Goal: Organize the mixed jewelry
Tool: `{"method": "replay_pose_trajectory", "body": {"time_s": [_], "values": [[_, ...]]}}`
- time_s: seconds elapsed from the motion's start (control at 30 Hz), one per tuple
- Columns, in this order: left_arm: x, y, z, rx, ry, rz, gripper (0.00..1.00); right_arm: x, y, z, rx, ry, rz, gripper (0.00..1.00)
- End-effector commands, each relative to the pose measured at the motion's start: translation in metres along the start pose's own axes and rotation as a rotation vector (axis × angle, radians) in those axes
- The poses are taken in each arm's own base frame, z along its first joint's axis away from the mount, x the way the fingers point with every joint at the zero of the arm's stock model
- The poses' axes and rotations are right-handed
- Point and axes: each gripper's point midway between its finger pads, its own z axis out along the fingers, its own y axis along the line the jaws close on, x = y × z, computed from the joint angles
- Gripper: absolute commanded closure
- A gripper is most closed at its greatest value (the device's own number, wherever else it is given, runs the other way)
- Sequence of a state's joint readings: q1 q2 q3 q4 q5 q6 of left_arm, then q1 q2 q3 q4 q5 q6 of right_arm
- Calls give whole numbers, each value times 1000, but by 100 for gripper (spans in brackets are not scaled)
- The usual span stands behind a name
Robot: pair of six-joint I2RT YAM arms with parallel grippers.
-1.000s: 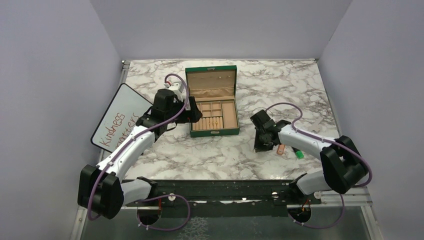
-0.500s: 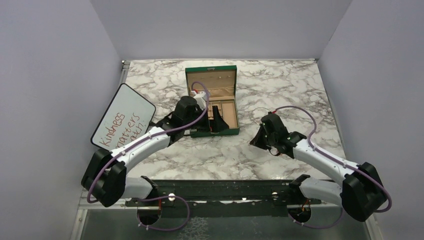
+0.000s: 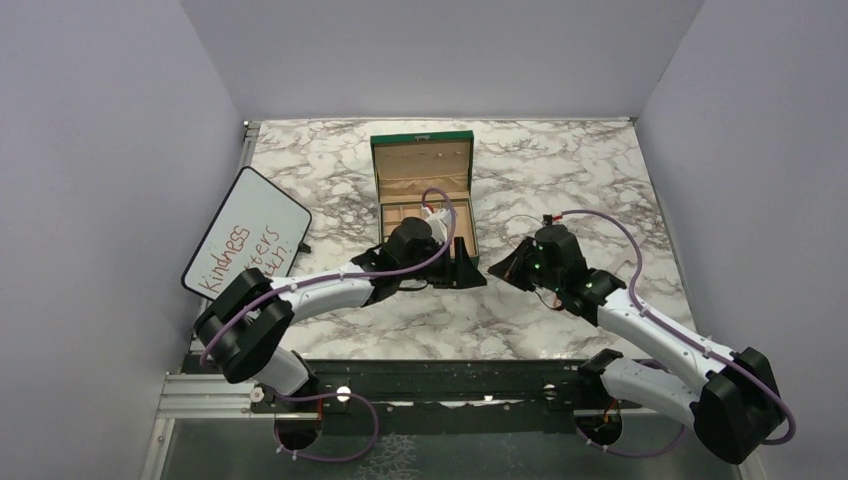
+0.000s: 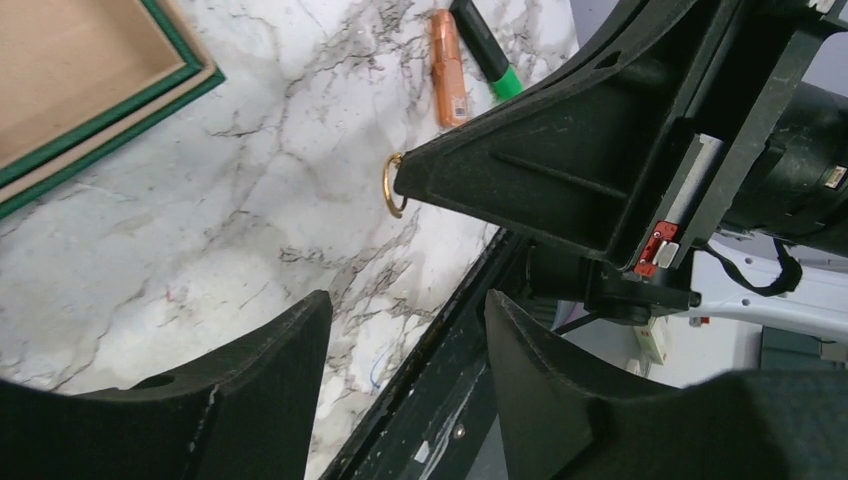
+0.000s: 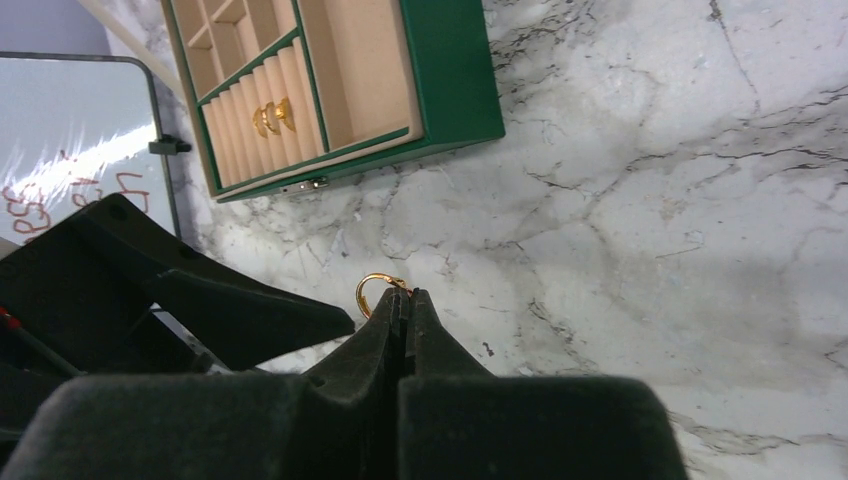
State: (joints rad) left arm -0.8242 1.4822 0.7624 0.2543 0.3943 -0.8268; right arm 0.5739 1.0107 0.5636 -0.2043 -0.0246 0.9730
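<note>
My right gripper is shut on a small gold ring, which sticks out of its fingertips above the marble. The left wrist view shows that ring at the tip of the right fingers. My left gripper is open and empty, its tips facing the right gripper just in front of the green box. From above, the left gripper sits close to the ring. The box is open, and gold rings sit in its ring rolls.
An orange marker and a black-and-green highlighter lie on the marble to the right. A whiteboard with handwriting leans at the left. The table's black front rail runs close below both grippers.
The left arm swung right from the box's left side across its front, and its jaws narrowed. The right gripper came up and left from beside the marker, still shut.
</note>
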Motion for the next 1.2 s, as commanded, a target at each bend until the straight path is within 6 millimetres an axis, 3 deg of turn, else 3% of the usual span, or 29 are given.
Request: {"method": "replay_pose_trajectory", "body": {"time_s": [0.0,0.33,0.6,0.77,0.87,1.0,1.17], "values": [[-12,-11,11,40,-71,-14,45,0,17,-7,-93,6,45,99],[-31,-14,20,35,-166,-55,62,3,21,-10,-113,26,60,99],[-26,-14,22,41,-142,-56,81,2,23,-9,-123,19,72,99],[-27,-14,20,42,-148,-51,100,2,21,-9,-114,16,62,99],[-27,-13,19,38,-155,-44,100,2,20,-10,-111,15,46,99],[-29,-16,17,45,-155,-29,100,-5,25,-18,-127,-17,15,90],[-31,-10,14,37,-132,-44,100,-19,34,-31,-157,-82,-39,65]]}}
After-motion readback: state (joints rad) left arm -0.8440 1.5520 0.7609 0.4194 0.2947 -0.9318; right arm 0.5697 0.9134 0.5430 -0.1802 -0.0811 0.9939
